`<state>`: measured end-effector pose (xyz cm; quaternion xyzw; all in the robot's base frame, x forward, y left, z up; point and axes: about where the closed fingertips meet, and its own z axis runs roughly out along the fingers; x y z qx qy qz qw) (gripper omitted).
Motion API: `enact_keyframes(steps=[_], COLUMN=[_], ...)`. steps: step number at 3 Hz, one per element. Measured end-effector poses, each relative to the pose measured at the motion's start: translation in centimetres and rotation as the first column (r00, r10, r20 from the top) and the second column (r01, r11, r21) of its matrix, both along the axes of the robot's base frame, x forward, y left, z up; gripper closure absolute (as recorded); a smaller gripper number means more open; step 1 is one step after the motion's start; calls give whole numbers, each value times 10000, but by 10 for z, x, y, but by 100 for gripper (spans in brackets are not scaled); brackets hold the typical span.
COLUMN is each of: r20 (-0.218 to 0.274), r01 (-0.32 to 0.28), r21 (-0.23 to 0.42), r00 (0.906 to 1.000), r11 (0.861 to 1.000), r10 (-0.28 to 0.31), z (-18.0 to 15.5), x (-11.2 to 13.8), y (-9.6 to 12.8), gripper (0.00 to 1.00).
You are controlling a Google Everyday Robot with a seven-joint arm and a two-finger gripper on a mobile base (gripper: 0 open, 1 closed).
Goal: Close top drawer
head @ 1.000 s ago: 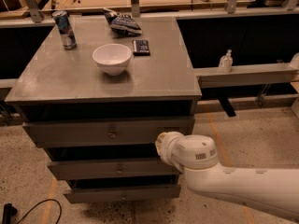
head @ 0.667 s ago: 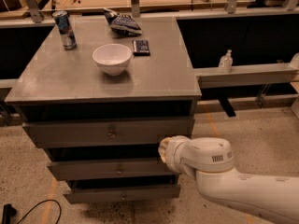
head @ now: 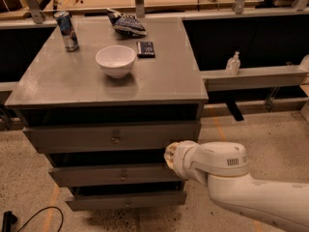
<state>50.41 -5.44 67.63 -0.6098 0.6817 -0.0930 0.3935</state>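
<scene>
**Figure.** Gripper [head: 169, 157] on the white arm, facing the cabinet; whether it is spread or closed cannot be told. The wide grey top drawer with a round metal knob [head: 72, 138] sits just up-left of it, front standing proud. Risk: contact looks low and off-centre, so a push may skew the drawer or catch the shorter grey middle drawer [head: 96, 175]. Above the gripper, the grey cabinet top [head: 48, 88] carries 1 white bowl [head: 116, 60] and 1 blue can [head: 66, 31]. The speckled floor [head: 270, 139] lies to its right.
</scene>
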Motion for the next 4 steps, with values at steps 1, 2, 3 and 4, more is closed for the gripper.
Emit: enact_keyframes(steps=[1, 2, 3, 4], r20=[29, 59, 88, 89], r01=[-14, -28, -43, -44], r21=[-3, -8, -13, -13], r00=[10000, 10000, 10000, 10000], r11=[10000, 10000, 10000, 10000], r10=[14, 28, 43, 44], z=[2, 3, 5, 5], x=[0, 0, 0, 0], y=[1, 1, 2, 2], gripper=[35, 12, 0, 0])
